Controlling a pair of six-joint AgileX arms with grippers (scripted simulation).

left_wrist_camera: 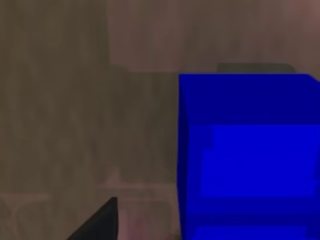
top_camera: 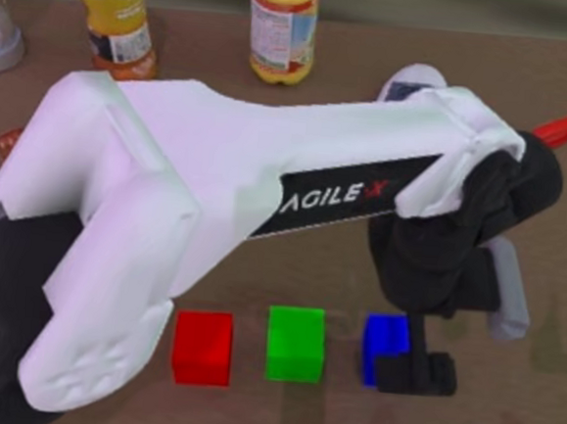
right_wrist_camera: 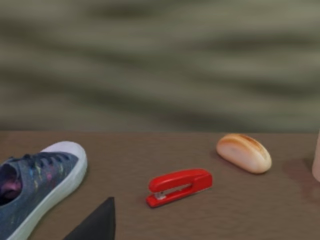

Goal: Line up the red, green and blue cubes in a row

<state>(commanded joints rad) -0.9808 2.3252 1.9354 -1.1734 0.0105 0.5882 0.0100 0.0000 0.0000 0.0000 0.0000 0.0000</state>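
Three cubes: red cube (top_camera: 202,346), green cube (top_camera: 295,343) and blue cube (top_camera: 386,344) sit in a row on the counter (top_camera: 523,408), evenly gapped, so the line looks made.
Blue cube: rightmost, matte, sharp-edged, just beside my left tool (top_camera: 411,364).
Left tool: low at the blue cube; I cannot tell if it is spread or pinching.
Right tool: out of the top view, parked; its camera faces a glossy red stapler (right_wrist_camera: 179,186), a shoe (right_wrist_camera: 37,187) and a bread roll (right_wrist_camera: 243,152).
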